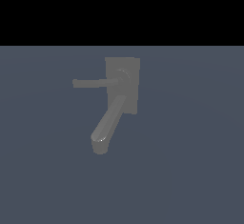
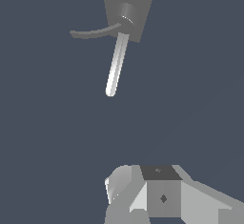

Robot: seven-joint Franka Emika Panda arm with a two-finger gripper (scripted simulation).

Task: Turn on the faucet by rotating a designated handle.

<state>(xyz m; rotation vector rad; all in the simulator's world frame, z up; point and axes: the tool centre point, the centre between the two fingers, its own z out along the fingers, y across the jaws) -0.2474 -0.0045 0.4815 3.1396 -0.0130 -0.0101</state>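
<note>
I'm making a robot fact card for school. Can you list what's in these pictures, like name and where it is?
faucet: grey, with a flat back plate and round hub
handle: thin curved lever sticking out from the hub toward the exterior view's left
spout: thick rounded tube with a downturned tip
gripper: seen only in the wrist view, apart from the faucet, touching nothing
gripper open or shut: cannot tell
floor: plain blue-grey surface
</note>
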